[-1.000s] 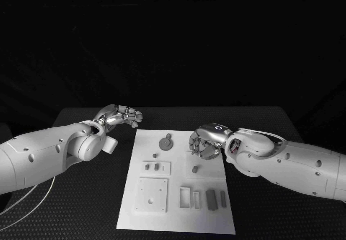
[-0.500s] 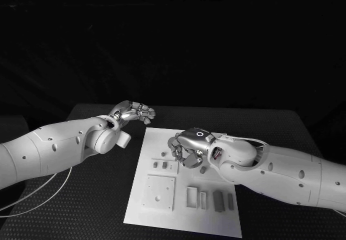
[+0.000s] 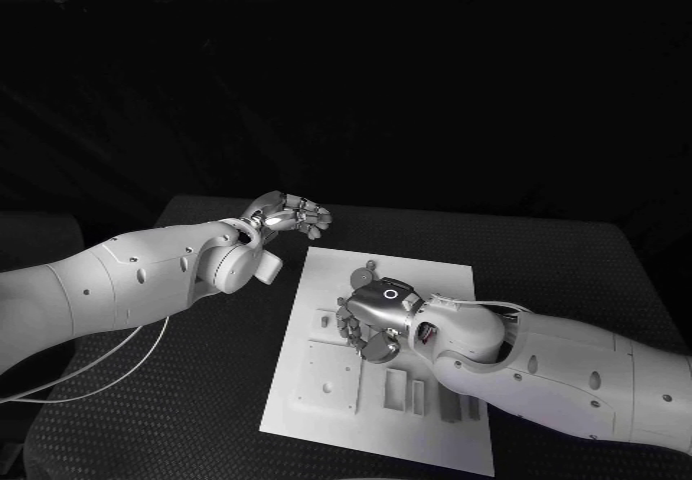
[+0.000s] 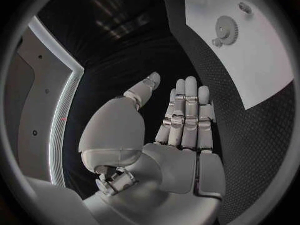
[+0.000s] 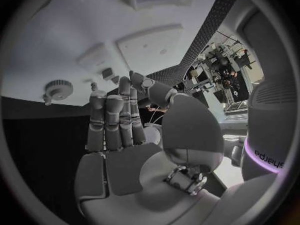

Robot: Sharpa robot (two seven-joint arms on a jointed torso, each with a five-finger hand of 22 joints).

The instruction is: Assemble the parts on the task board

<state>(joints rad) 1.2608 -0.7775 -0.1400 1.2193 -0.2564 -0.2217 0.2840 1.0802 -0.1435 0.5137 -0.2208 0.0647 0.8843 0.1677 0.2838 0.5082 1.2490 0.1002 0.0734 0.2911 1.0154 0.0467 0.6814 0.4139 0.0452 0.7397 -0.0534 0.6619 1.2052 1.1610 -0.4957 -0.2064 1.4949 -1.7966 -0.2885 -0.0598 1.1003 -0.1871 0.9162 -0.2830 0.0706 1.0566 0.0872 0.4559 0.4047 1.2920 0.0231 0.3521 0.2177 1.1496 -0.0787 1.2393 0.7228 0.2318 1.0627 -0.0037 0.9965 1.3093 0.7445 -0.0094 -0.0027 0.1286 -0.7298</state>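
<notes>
Right hand [image 3: 372, 322] low over the task board [image 3: 433, 278], fingers curled and together, nothing visibly held. Left hand [image 3: 293, 215] off the board, empty, fingers extended. "sharpa" partly legible on the right arm.

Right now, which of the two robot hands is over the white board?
The right hand: it hovers over the task board, while the left hand stays beyond its far corner.

A black table [image 3: 577, 260] with a finely textured top lies under both hands, and a thin pale cable [image 3: 101, 375] loops beneath the left arm.
</notes>
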